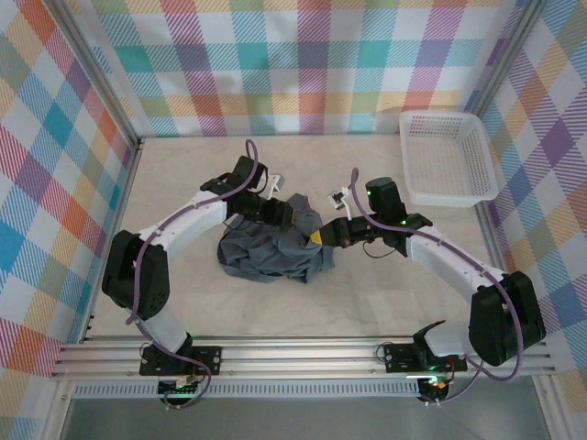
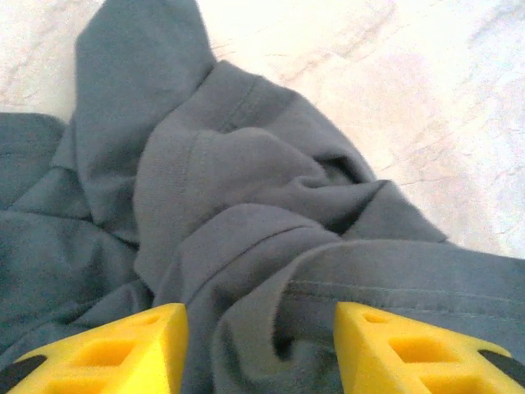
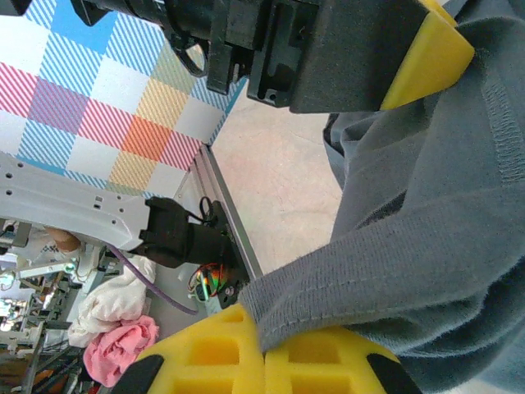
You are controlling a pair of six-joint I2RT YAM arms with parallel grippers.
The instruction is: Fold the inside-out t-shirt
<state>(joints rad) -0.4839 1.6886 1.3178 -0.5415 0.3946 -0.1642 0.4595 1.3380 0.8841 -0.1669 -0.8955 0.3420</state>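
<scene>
The inside-out t-shirt [image 1: 271,249] lies crumpled in a dark blue-grey heap at the middle of the table. My left gripper [image 1: 281,213] hovers over the heap's far edge. In the left wrist view its yellow fingers [image 2: 123,349] stand apart, open, with folds of the t-shirt [image 2: 246,189] bunched between and beyond them. My right gripper [image 1: 321,236] is at the heap's right side. Its two yellow pads [image 3: 213,357] are pressed together on a stitched hem of the t-shirt [image 3: 426,254], which stretches away from them. The left gripper's black body and one yellow finger [image 3: 426,57] sit close above.
A white mesh basket [image 1: 451,198] stands at the far right of the table. Checked walls close in the back and both sides. The aluminium rail [image 3: 230,222] with the arm bases runs along the near edge. Bare table surface [image 1: 183,174] lies left of the heap.
</scene>
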